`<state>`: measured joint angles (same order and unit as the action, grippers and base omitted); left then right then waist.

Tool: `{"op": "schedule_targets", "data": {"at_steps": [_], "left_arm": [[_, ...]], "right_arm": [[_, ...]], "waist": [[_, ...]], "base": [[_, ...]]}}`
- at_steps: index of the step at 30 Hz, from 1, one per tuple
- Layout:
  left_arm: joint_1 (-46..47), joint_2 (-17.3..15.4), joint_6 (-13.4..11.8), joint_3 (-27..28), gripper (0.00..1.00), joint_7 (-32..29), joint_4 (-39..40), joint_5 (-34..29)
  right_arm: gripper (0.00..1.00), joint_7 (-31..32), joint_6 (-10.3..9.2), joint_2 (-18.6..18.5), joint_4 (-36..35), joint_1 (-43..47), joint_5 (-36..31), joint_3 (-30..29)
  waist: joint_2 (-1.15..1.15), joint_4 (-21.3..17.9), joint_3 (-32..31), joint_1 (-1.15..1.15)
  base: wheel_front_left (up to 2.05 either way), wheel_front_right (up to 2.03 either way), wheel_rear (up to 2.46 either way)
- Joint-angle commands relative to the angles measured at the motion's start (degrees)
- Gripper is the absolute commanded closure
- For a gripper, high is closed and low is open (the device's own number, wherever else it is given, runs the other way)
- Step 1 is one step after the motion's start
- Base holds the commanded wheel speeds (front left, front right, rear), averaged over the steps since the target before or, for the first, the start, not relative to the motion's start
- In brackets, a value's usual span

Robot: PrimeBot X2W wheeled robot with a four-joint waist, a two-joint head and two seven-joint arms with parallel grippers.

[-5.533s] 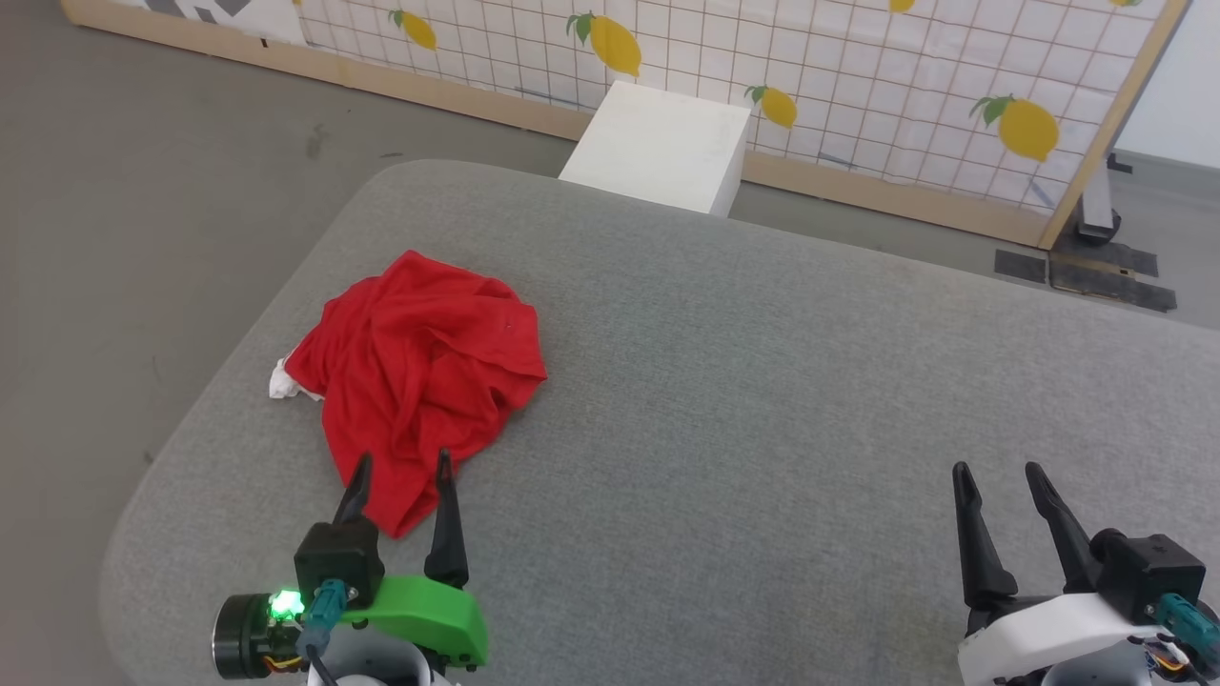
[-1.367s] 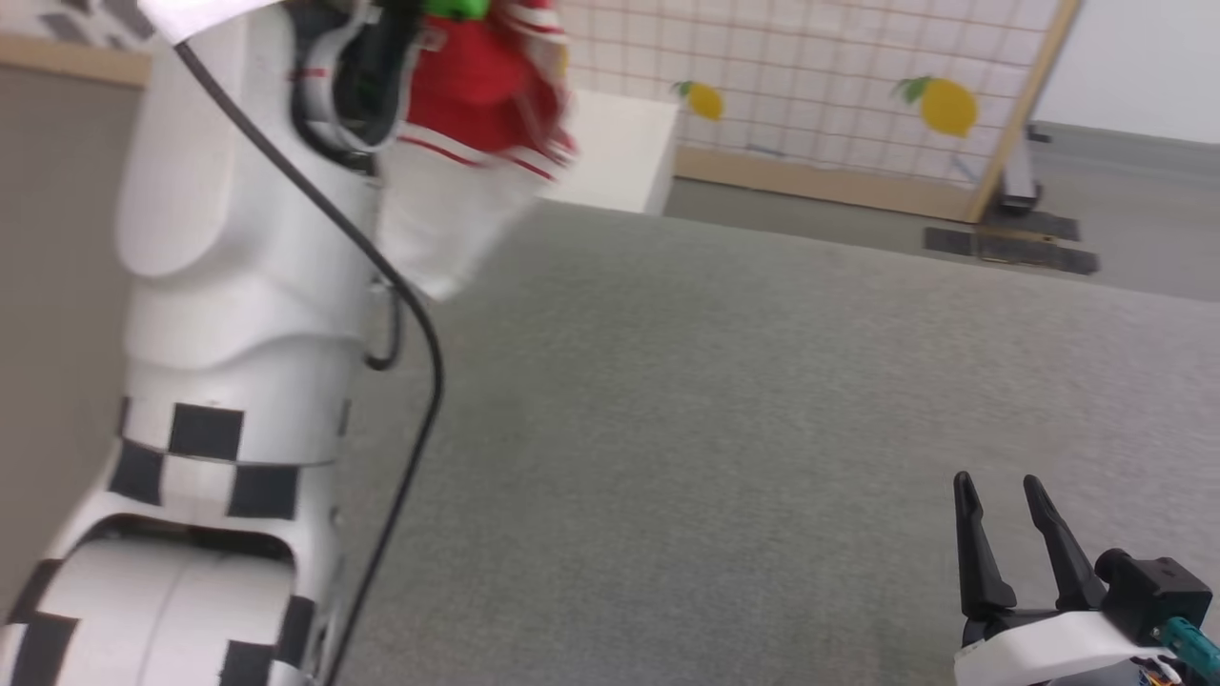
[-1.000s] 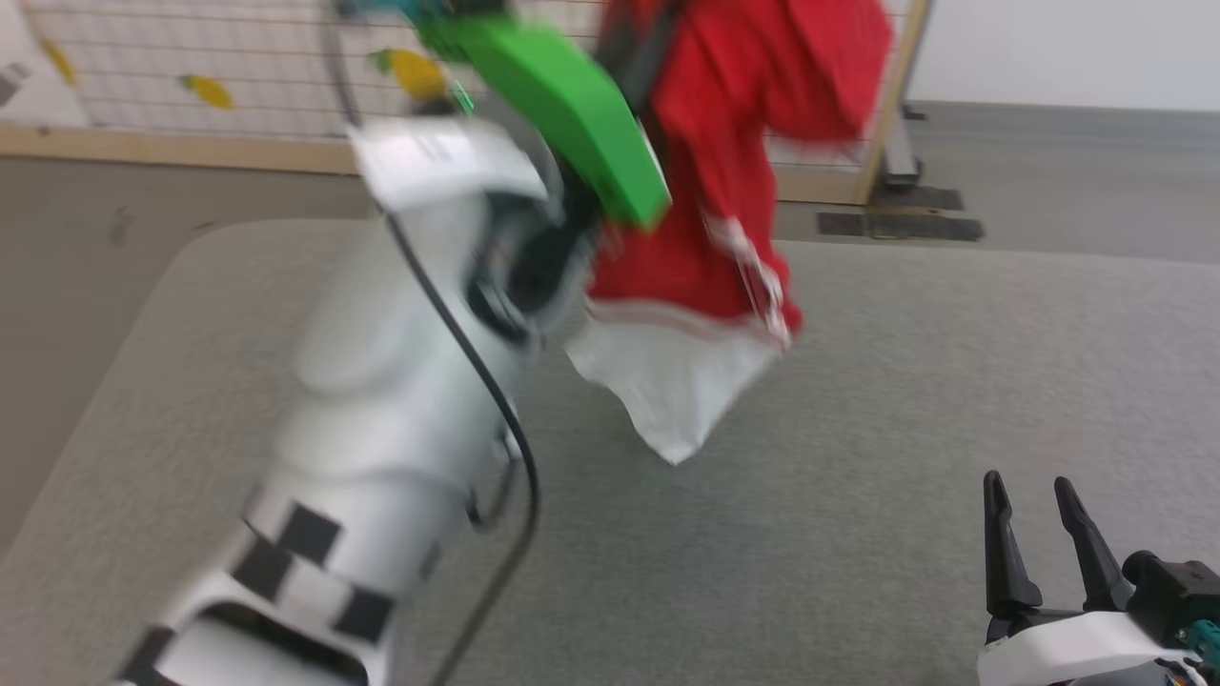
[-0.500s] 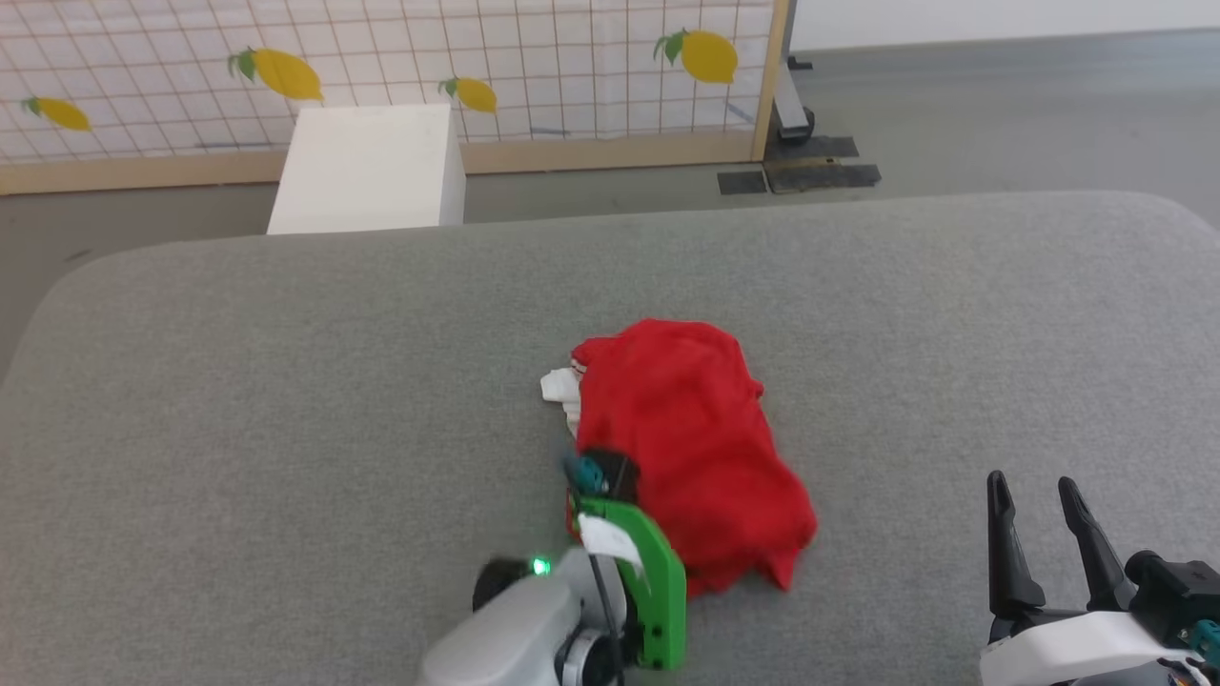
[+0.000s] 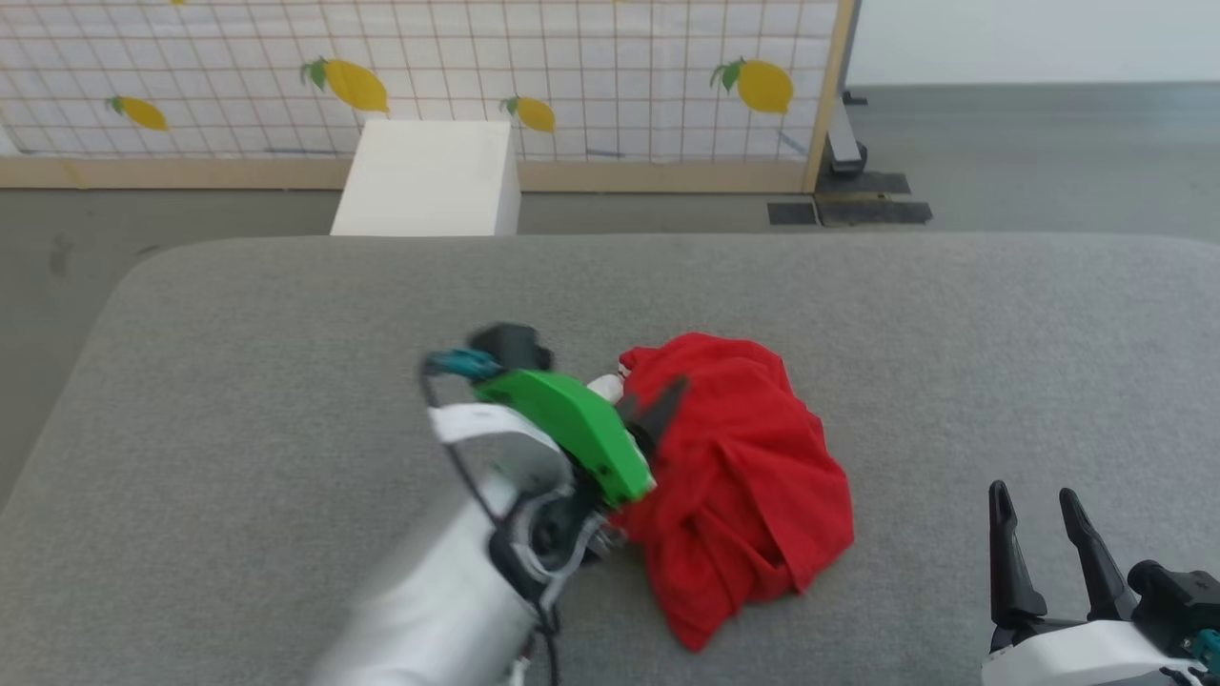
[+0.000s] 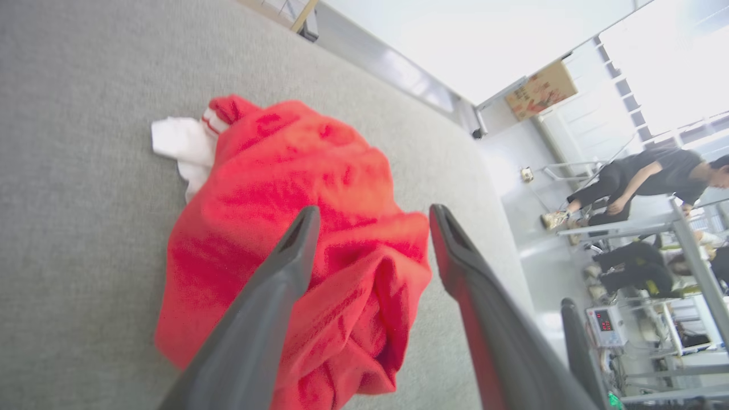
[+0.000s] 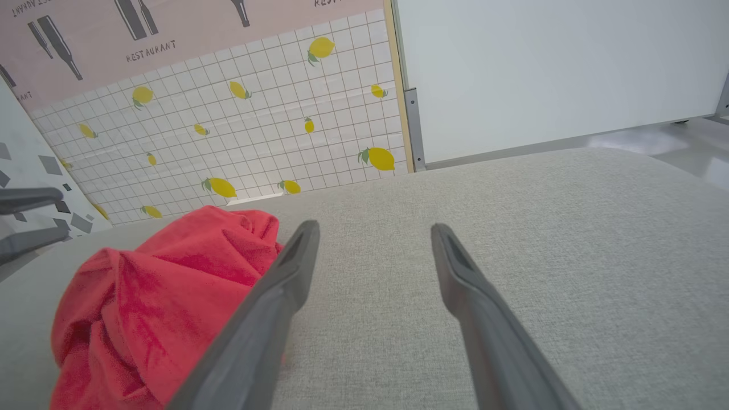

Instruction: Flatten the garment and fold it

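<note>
Plainly, the garment point(image 5: 739, 476) lay as a crumpled red heap near the middle of the grey pad point(image 5: 286, 314), a little toward the pad's near edge. A scrap of its white sleeve point(image 6: 176, 142) poked out on the side toward the pad's far left. No letters or number showed on the cloth.

The left gripper point(image 6: 373, 209) hung over the middle of the pad, just above the heap. Its two dark fingers stood spread wide with no cloth pinched between them, and its green housing was blurred in the head view. The right gripper point(image 5: 1032, 490) sat at the pad's near right corner, likewise parted and empty, its fingers pointing across the bare grey fabric.

Beyond the pad's far edge stood a white box point(image 5: 429, 176), and behind that a lemon-patterned screen point(image 5: 572, 57). Off the pad's right end, the left wrist view caught a person point(image 6: 649, 176) in dark clothes.
</note>
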<state>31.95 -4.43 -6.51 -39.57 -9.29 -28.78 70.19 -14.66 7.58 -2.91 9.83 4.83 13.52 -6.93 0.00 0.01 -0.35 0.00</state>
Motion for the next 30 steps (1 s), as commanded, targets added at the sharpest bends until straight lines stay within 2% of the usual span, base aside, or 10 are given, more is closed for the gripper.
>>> {"op": "schedule_targets", "data": {"at_steps": [1, 4, 7, 10, 13, 17, 23, 26, 30], "left_arm": [[0.46, -1.93, 0.06, 1.62, 0.00, 1.87, 1.58, 0.17], [-0.82, -5.36, -0.66, 6.68, 0.00, 8.89, 6.59, -0.44], [-3.15, -9.83, -2.60, 9.19, 0.00, 16.76, 10.24, -4.93], [-6.32, -15.57, -6.00, 8.22, 0.00, 22.62, 12.53, -14.42], [-10.01, -17.76, -8.22, 8.46, 0.00, 24.12, 15.22, -22.17], [-16.37, -16.57, -9.93, 13.81, 0.00, 24.25, 21.17, -32.39], [-24.10, -11.52, -8.93, 19.59, 0.00, 24.27, 26.77, -41.45], [-25.71, -8.91, -7.49, 21.16, 0.00, 24.28, 27.97, -44.40], [-26.28, -5.74, -5.65, 22.49, 0.00, 24.28, 28.74, -47.49]], "right_arm": [[0.00, -0.34, -0.09, 0.03, 0.07, 0.51, 0.37, 0.22], [0.00, -0.34, -0.09, 0.03, 0.01, 0.69, 0.65, 0.36], [0.00, -0.34, -0.09, 0.03, 0.00, 0.67, 0.70, 0.41], [0.00, -0.34, -0.09, 0.03, -0.10, 0.53, 0.60, 0.08], [0.00, -0.34, -0.09, 0.03, -0.18, 0.21, 0.42, -0.25], [0.00, -0.28, -0.09, 0.03, 1.58, -0.61, 0.77, -0.28], [0.00, 4.60, -0.09, 0.03, 4.71, -6.84, -0.28, -1.51], [0.00, 10.15, -0.09, -0.25, 5.23, -12.57, -2.76, -1.22], [0.00, 20.33, -0.09, -3.25, 7.95, -20.96, -4.03, 2.22]], "waist": [[0.00, 1.76, -1.79, 0.00], [0.00, 2.48, -2.57, 0.00], [0.00, 2.84, -2.91, 0.00], [0.00, 3.31, -2.86, 0.00], [0.00, 3.54, -2.28, 0.00], [0.00, 3.56, -1.26, 0.00], [0.00, 3.84, 1.31, 0.00], [0.00, 4.40, 3.21, 0.00], [0.00, 5.72, 6.09, 0.00]], "base": [[0.00, 0.00, 0.00], [0.00, 0.00, 0.00], [0.00, 0.00, 0.00], [0.00, 0.00, 0.00], [0.00, 0.00, 0.00], [0.00, 0.00, 0.00], [0.00, 0.00, 0.00], [0.00, 0.00, 0.00], [0.00, 0.00, 0.00]]}}
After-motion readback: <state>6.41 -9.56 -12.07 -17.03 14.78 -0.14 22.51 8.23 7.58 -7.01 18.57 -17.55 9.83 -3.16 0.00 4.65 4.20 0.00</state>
